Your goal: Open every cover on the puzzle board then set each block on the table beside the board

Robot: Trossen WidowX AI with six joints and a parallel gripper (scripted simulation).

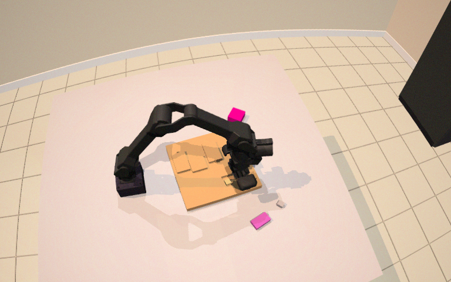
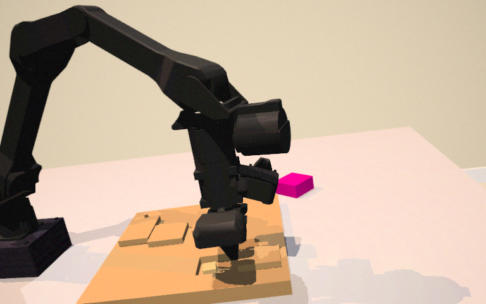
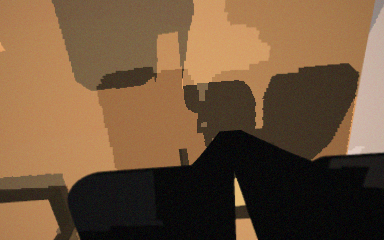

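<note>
The orange puzzle board [image 1: 206,195] [image 2: 118,277] lies flat. Two flat covers [image 1: 181,163] [image 1: 197,161] [image 2: 138,232] [image 2: 168,234] sit side by side in its left part; a third cover [image 1: 212,153] is to the right of them. Near the front right, a pale yellow block [image 1: 227,181] [image 2: 209,267] sits in an uncovered part of a well. A fourth cover [image 2: 268,255] lies to the right of that well. My gripper [image 2: 233,257] [image 3: 229,138] is shut and empty, tips low between that block and this cover. Contact with the cover cannot be told; shadow hides the well's right part.
A magenta block [image 1: 236,114] [image 2: 295,184] rests on the table behind the board. A pink block [image 1: 261,220] and a small pale block [image 1: 280,203] rest on the table off the board's front right corner. The arm covers the board's back right part in the top view.
</note>
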